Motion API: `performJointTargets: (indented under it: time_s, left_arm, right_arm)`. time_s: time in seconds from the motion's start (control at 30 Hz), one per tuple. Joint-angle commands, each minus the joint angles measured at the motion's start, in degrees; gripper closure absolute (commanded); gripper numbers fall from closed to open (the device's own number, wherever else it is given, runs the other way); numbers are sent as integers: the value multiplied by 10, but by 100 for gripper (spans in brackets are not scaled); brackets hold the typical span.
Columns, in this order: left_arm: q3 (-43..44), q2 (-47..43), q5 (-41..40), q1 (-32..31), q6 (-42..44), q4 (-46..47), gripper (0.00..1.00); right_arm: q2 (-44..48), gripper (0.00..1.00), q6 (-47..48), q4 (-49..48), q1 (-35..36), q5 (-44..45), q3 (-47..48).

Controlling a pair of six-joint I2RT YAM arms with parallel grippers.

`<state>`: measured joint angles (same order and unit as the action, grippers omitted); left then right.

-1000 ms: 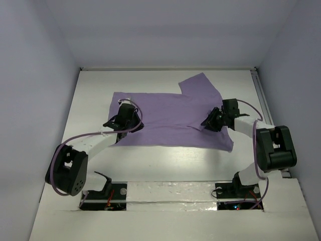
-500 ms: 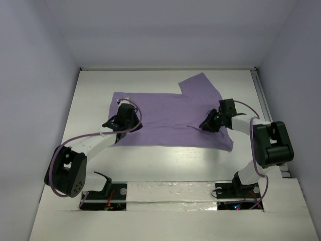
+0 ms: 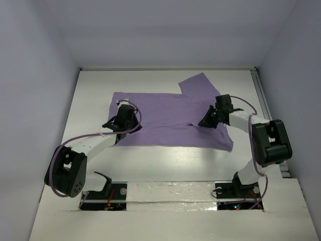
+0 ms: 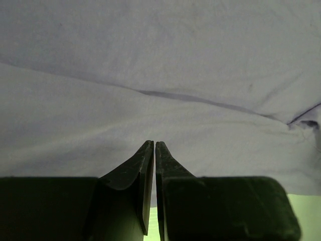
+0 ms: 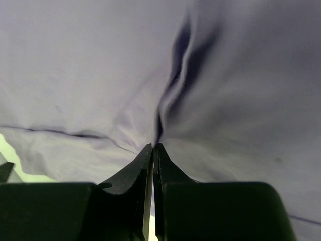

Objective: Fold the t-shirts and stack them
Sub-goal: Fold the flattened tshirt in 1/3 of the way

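Note:
One lavender t-shirt (image 3: 170,115) lies spread on the white table (image 3: 165,160), with one sleeve pointing to the far right. My left gripper (image 3: 120,122) hovers over its near-left part. In the left wrist view its jaws (image 4: 153,144) are closed to a thin slit with cloth (image 4: 160,60) below the tips. My right gripper (image 3: 204,122) is on the shirt's right part. In the right wrist view it (image 5: 153,146) is shut on a pinched ridge of the cloth (image 5: 170,95), which puckers up from the tips.
Grey walls (image 3: 40,75) enclose the table on three sides. A rail (image 3: 261,95) runs along the right edge. Both arm bases (image 3: 105,193) stand at the near edge, and purple cables loop beside the arms.
My right gripper has moved a little away and to the left, drawing a crease in the shirt with it. My left gripper has hardly moved. The shirt's outline is nearly unchanged.

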<state>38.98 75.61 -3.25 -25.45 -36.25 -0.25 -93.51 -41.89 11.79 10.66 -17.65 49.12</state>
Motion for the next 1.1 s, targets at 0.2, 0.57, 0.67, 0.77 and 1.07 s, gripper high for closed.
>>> performJointTargets:
  time_s: [0.2,0.57,0.67,0.77,1.07]
  left_arm:
    - [31,-13,-21,-3,20,-20,96]
    - [180,73,-86,21,25,-53,83]
    - [254,135,-93,49,36,-54,72]
    - [340,215,-107,95,50,-66,59]
    - [537,428,-144,197,80,-137,55]
  right_arm:
    - [-118,82,40,52,55,44,220]
    - [-150,43,88,81,73,96,346]
    - [-139,90,111,81,73,116,347]
    - [-121,100,128,77,73,131,344]
    - [-72,100,157,89,73,131,317]
